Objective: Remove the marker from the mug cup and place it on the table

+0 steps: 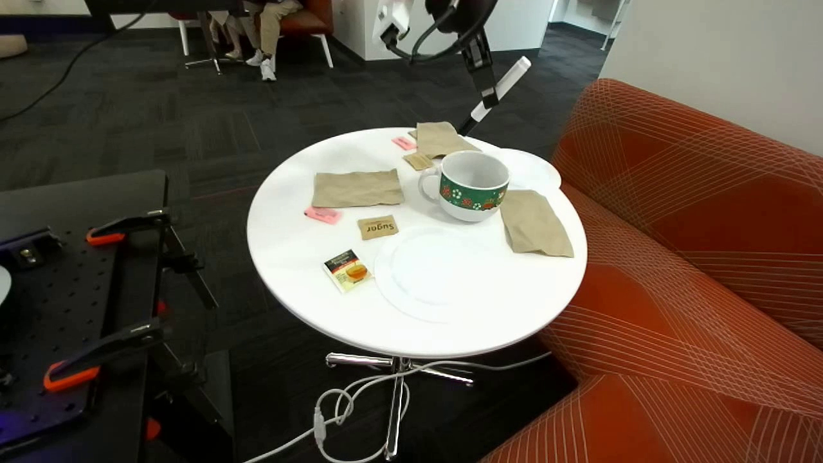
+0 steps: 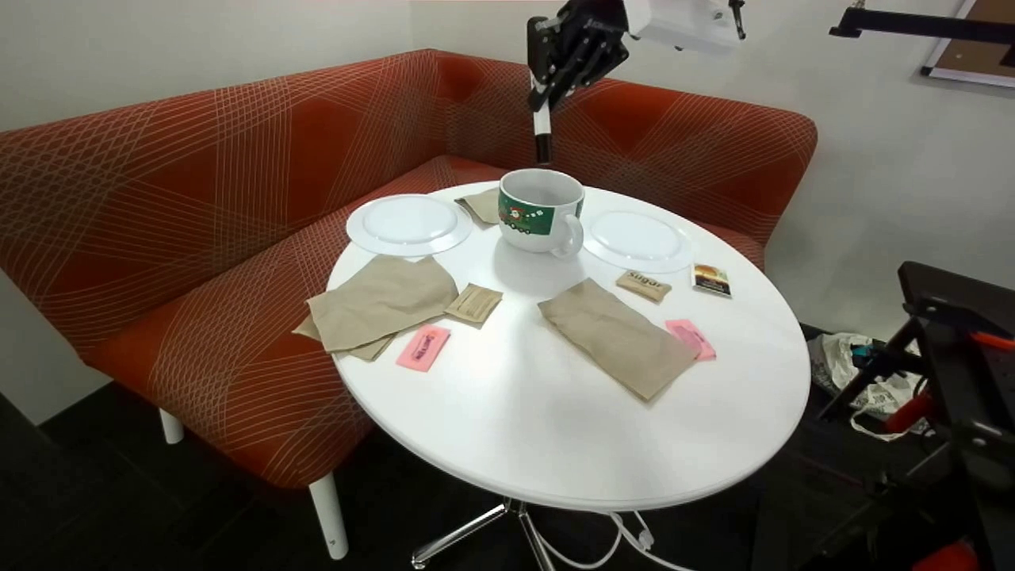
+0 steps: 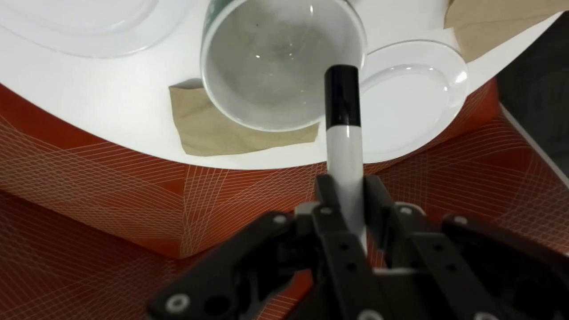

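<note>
One round table [image 2: 547,432], one marker [image 3: 344,142], one mug [image 1: 472,193], two plates [image 2: 409,220], two sweetener packets [image 2: 423,347], two sugar packets [image 1: 378,227], one tea packet [image 1: 348,271], at least three napkins [image 2: 614,337].

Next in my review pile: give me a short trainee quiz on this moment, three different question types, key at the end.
1. Fill in: the gripper holds the ____.
2. Multiple choice: how many pink packets show on the table? A) one; B) two; C) four.
3. True or false: what it holds is clear of the mug cup.

Key: 1. marker; 2. B; 3. true: its black end shows apart from the mug cup in an exterior view.
</note>
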